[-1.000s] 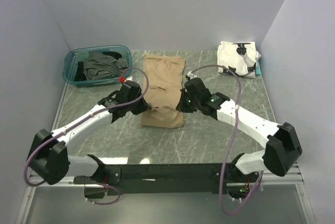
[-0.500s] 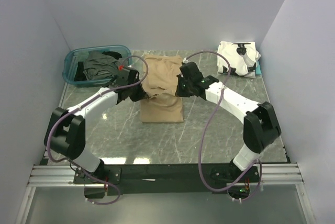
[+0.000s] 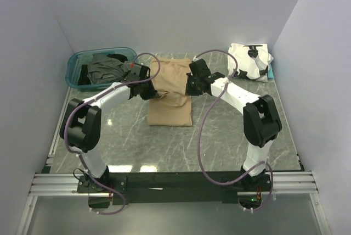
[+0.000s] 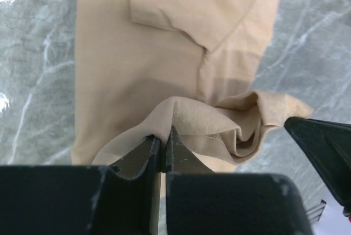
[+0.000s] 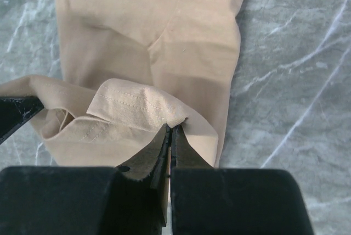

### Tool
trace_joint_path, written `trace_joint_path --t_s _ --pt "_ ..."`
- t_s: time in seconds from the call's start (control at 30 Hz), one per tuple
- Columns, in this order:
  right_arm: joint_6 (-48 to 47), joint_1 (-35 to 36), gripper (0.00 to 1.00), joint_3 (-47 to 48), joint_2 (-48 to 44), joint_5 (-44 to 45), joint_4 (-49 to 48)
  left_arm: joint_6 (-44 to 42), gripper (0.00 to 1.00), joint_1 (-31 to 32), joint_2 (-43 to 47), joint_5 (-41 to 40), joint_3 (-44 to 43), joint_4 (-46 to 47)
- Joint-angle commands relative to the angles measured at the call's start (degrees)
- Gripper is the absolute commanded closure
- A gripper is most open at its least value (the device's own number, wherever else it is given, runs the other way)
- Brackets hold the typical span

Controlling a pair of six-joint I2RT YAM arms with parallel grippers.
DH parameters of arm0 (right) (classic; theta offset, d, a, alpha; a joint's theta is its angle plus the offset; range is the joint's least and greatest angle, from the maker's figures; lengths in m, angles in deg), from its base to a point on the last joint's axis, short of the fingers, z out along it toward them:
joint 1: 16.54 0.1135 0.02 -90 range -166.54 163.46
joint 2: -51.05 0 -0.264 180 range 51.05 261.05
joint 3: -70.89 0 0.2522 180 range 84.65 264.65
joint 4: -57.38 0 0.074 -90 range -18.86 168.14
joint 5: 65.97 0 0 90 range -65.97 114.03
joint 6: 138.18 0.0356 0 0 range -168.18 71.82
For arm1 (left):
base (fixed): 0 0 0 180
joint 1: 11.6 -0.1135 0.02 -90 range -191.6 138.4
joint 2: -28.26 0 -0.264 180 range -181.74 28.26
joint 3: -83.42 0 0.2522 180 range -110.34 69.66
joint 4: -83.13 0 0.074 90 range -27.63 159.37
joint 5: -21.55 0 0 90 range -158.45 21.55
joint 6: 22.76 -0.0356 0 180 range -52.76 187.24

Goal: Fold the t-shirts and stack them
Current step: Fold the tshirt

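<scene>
**Fingers pinched shut on tan shirt edge, mid-fold**

Left fingers [image 4: 143, 158] and right fingers [image 5: 184, 155] are each closed tight on a stitched edge of the plain tan cloth t-shirt [image 3: 171, 111], which is lifted and bunched between them. The shirt lies at the centre of the grey marble tabletop [image 3: 219, 136]. A white black-patched folded shirt [image 3: 249, 62] sits at 1 o'clock and a teal plastic bin [image 3: 74, 67] at 10. The cloth looks light and limp and probably sags between grips. Best held at the outer hem corners and kept level, or the fold may skew.
</scene>
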Motion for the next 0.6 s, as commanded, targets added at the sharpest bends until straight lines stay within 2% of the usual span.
trace_joint_path --t_s 0.0,0.1,0.2,0.23,0.3,0.33,0.37,0.4,0.43,0.47,0.5,0.57 --pt "-0.94 -1.3 1.0 3.81 2.86 -1.18 -1.09 -1.43 0.92 -0.92 -2.59 1.51 -3.11 1.1" --pt "-0.85 -2.18 1.0 4.78 5.06 -3.11 -1.61 -1.17 0.92 -1.36 -4.09 1.25 -4.16 0.66" --pt "-1.2 -2.8 1.0 6.45 7.43 -4.25 -1.09 -1.0 0.82 -1.71 -4.97 0.73 -4.78 0.22" --pt "-1.63 -2.89 0.96 7.5 8.48 -4.43 -0.91 -1.08 0.75 -1.8 -5.15 0.55 -5.3 -0.13" --pt "-1.81 -3.06 0.76 8.47 9.11 -4.43 -0.12 -1.17 0.64 -2.06 -5.07 -0.42 -5.66 -0.66" --pt "-1.9 -3.15 0.67 9.43 9.28 -4.08 0.14 -1.43 0.49 -2.24 -4.89 -0.34 -6.09 -0.84" --pt "-1.99 -3.33 0.49 9.97 9.11 -3.82 1.1 -1.78 0.37 -2.5 -4.63 -0.42 -6.45 -0.84" --pt "-1.99 -3.41 0.43 10.58 8.85 -3.3 1.72 -2.13 0.27 -2.59 -3.84 -0.6 -6.89 -1.1" --pt "-1.99 -3.5 0.37 11.02 7.63 -2.07 2.07 -2.4 0.11 -2.68 -3.4 -1.03 -7.76 -1.8" --pt "-1.99 -3.5 0.27 10.94 6.66 -1.8 2.16 -2.75 0.04 -2.68 -2.87 -1.3 -8.03 -1.89" --pt "-1.99 -3.5 0.25 10.07 5.52 -1.62 1.99 -2.93 0.01 -2.68 -1.21 -1.21 -8.03 -1.72" --pt "-1.9 -3.5 0.19 8.14 1.56 -2.41 0.33 -2.67 0.01 -2.59 0.81 -0.42 -6.55 -1.02"
